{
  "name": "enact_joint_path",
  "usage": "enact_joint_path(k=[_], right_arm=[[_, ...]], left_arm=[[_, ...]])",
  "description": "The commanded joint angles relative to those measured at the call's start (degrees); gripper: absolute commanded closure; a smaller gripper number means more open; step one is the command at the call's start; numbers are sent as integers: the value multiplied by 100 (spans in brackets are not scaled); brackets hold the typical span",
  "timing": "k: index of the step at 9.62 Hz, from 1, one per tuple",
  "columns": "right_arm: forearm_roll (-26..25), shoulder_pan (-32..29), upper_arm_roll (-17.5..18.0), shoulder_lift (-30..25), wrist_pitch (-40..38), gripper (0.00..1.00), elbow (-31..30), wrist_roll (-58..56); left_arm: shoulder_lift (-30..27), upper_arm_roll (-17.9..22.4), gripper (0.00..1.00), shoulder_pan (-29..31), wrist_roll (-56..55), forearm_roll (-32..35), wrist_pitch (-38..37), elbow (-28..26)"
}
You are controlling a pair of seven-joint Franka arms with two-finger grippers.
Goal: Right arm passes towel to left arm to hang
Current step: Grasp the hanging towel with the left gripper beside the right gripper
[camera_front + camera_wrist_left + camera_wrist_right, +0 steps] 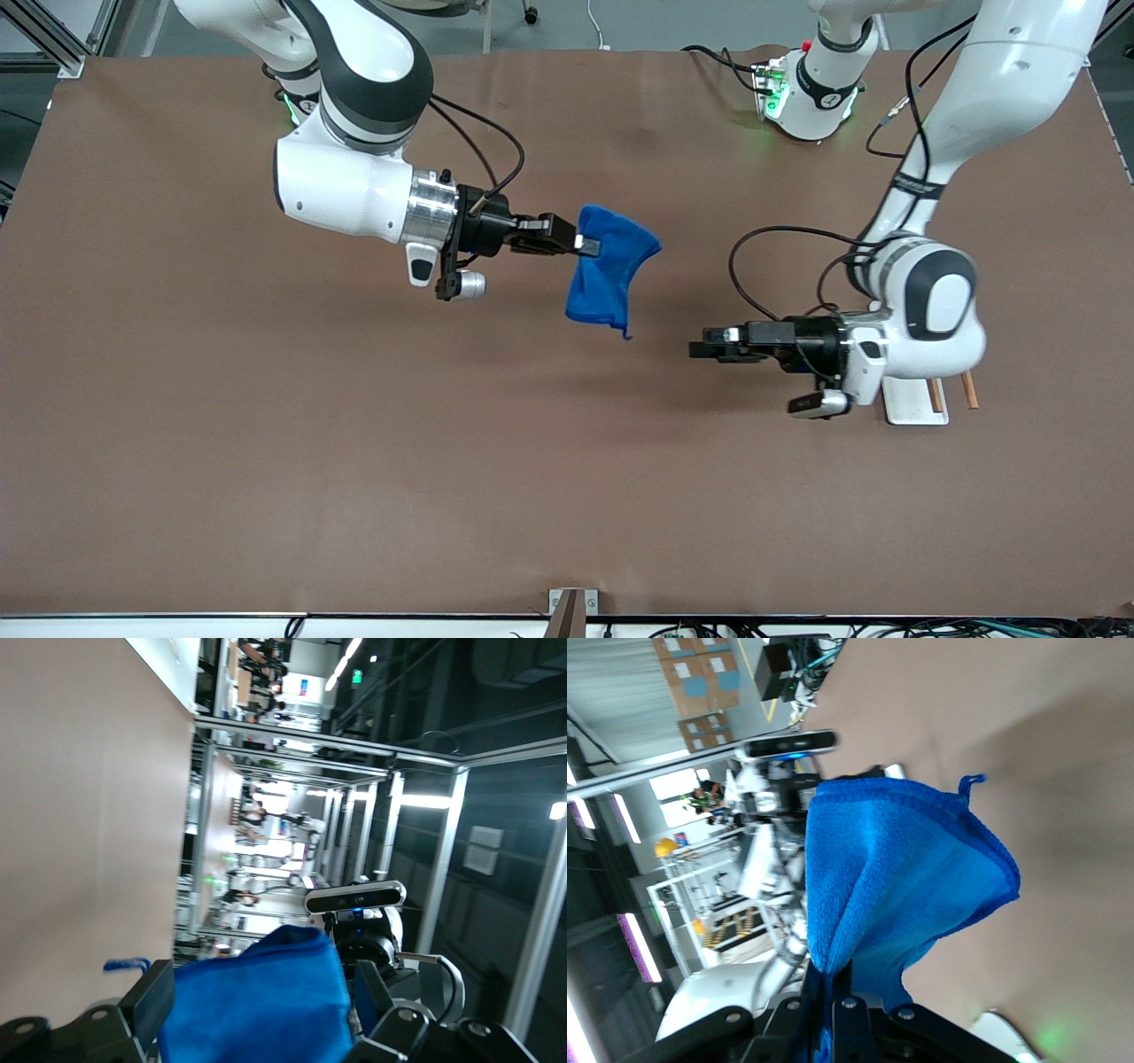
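Jaws, right gripper [586, 244]: clenched on one gathered edge of the towel [609, 270]; in the right wrist view [842, 997] fingers pressed together with blue cloth pinched between them.
Jaws, left gripper [700, 346]: parted, nothing between them; in the left wrist view two dark fingers [155, 997] spread wide, with the towel [257, 1005] seen farther off through the gap.
Table [266, 461]: broad brown surface filling most of the front view, its pale strip of edge running along the side nearest the front camera.
Right arm [354, 133]: white with black joint bands, reaching out level from the base without a red knob, silver wrist turned toward the left arm's end of the table.
Left arm [939, 221]: white, bent down from the base with a small red knob [807, 45], wrist level, gripper aimed toward the right arm's end of the table.
Towel: bright blue, held up in the air over the middle of the table, bunched at the grip and hanging below it, darker stitched edge visible [904, 877], a small corner thread [627, 335] dangling at the lowest tip.
Gap between grippers: left gripper near the towel but apart from it, over the table beside the hanging corner.
Rack [917, 399]: white base with two thin brown rods, on the table under the left arm's wrist, mostly hidden by it.
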Motion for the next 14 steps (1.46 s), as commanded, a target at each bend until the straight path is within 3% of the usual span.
enact_joint_path(k=[1, 4, 8, 10, 14], right_arm=[[748, 181, 17, 214, 35, 100, 434, 12], [909, 314, 17, 250, 228, 100, 470, 12], [918, 350, 17, 294, 246, 100, 479, 12], [918, 350, 17, 294, 246, 100, 505, 12], [918, 350, 17, 329, 246, 100, 514, 12]], left_arm=[[324, -64, 18, 91, 233, -316, -516, -354], [475, -99, 23, 100, 216, -667, -1388, -627], [448, -213, 25, 117, 189, -774, -1468, -829], [430, -214, 36, 178, 163, -774, -1757, -953], [343, -231, 46, 240, 31, -774, -1952, -1067]])
